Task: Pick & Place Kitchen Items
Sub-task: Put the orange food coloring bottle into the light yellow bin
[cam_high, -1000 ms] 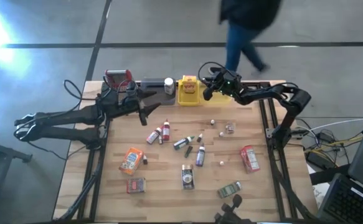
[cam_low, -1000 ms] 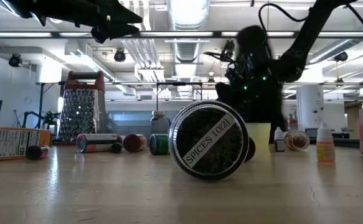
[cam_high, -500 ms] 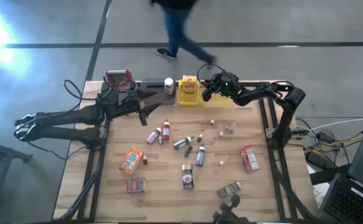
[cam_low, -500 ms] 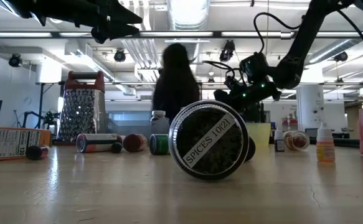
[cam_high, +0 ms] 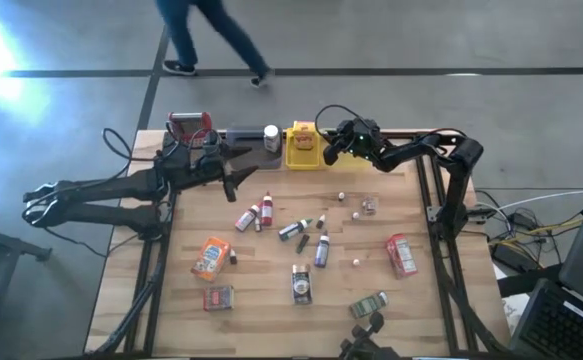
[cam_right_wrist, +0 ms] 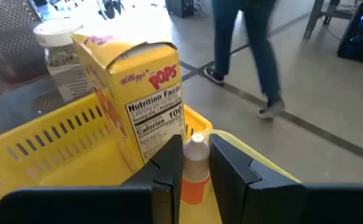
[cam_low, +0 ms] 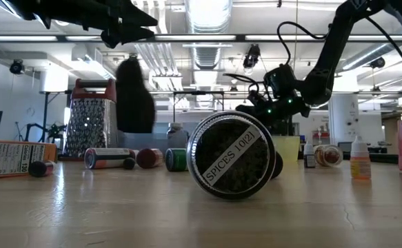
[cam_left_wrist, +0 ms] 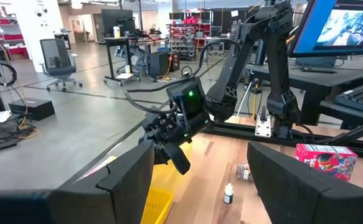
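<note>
My right gripper (cam_right_wrist: 197, 165), jaws clamped on the small orange bottle (cam_right_wrist: 195, 171), has come down slightly over the yellow tray (cam_right_wrist: 50, 143); release looks near; my left gripper (cam_high: 233, 172) waits with jaws apart.

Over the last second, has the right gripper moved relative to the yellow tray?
Barely: the right gripper stays beside the yellow tray in the high view, shut on a small orange bottle; it only dipped a little.
</note>
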Controlling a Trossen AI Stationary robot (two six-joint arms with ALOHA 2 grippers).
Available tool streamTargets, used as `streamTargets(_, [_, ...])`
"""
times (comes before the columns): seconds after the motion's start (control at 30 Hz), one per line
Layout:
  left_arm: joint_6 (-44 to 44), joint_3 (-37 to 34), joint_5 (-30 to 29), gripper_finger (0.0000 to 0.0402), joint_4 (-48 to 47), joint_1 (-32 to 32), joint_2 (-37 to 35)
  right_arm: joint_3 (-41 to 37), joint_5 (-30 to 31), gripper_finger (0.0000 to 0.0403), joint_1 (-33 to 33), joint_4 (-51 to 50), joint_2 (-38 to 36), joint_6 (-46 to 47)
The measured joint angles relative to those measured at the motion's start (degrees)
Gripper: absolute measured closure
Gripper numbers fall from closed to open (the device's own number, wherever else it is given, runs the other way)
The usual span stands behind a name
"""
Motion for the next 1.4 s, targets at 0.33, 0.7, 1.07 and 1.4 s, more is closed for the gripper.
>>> streamTargets(0.33, [-0.02, 0.0, -0.01, 0.0138, 0.0, 0.0, 0.02, 4.58, 0.46, 0.0344, 0.04, -7.8, 1.64, 0.48])
streamTargets(0.7, [0.0, 0.0, -0.02, 0.0138, -0.02, 0.02, 0.02, 8.15, 0.59, 0.0344, 0.0, -13.57, 2.91, 1.25])
streamTargets(1.07, [-0.31, 0.0, 0.31, 0.0138, -0.04, 0.02, 0.02, 8.4, 1.05, 0.0344, -0.22, -14.8, 2.91, 1.7])
streamTargets(1.4, [-0.46, 0.0, 0.37, 0.0138, -0.04, 0.02, 0.02, 8.41, 1.03, 0.0344, -0.22, -14.84, 2.89, 1.66])
